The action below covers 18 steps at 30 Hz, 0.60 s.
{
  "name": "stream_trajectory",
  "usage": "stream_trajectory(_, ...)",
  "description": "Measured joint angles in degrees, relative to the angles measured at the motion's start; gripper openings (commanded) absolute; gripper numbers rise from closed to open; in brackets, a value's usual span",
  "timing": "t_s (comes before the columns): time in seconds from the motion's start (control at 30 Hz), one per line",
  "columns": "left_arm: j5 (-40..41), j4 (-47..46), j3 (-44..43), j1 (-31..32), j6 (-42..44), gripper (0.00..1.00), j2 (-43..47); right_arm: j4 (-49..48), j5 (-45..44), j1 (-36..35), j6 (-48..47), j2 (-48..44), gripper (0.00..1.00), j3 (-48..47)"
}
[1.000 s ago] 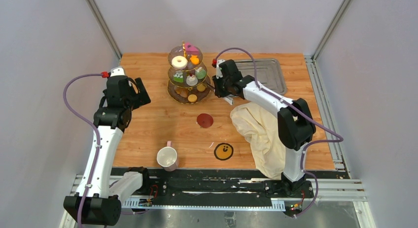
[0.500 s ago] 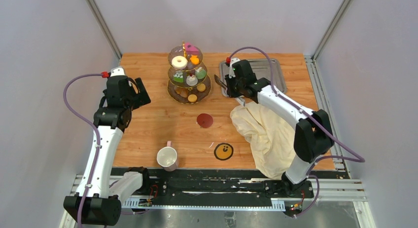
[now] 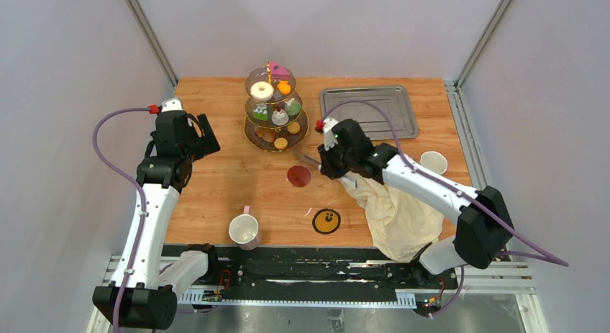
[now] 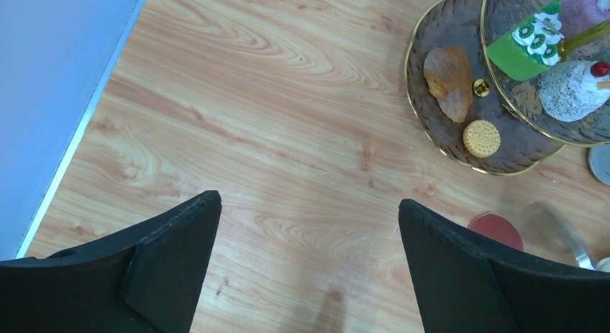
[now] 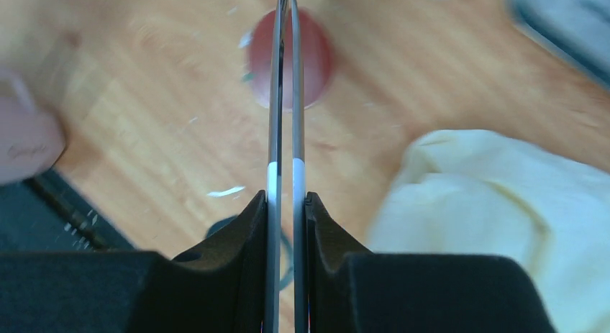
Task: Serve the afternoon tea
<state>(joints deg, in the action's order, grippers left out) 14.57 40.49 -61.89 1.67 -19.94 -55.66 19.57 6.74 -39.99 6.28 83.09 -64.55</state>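
**Slim metal tool pinched in my right jaws and held out over the red coaster; my left jaws wait empty.**

My right gripper (image 5: 286,203) is clamped tight on a thin metal utensil (image 5: 285,96), two blades pressed together, probably tongs. I grip it low so the long end reaches ahead, its tip over the red coaster (image 3: 298,176). My left gripper (image 4: 309,203) hangs spread wide with nothing in it above the table (image 3: 216,189), left of the stand (image 4: 512,154); I judge it is keeping clear. The stand sits at the far middle, with the cakes (image 3: 279,116) and white donut (image 3: 261,90) on its tiers. One mug (image 3: 244,230) stands at the near edge, the other mug (image 3: 433,162) on the right beside the cream cloth (image 3: 394,207). Neither is on a coaster, so the red one and the yellow coaster (image 3: 326,221) look meant for them.
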Motion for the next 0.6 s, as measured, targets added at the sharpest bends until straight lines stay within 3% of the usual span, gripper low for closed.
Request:
stream_trajectory(0.27,0.9,0.8,0.0,0.0,0.0,0.98,0.0,-5.9,3.1,-14.2,0.9,6.4,0.02,-1.4)
stream_trajectory(0.5,3.2,2.5,-0.1,0.0,0.0,0.98,1.2,-14.1,2.8,-17.9,0.8,23.8,0.08,-14.8)
stream_trajectory(0.6,4.1,3.0,-0.3,0.0,0.0,0.98,2.3,-16.7,1.7,-18.1,0.8,31.8,0.2,-20.9)
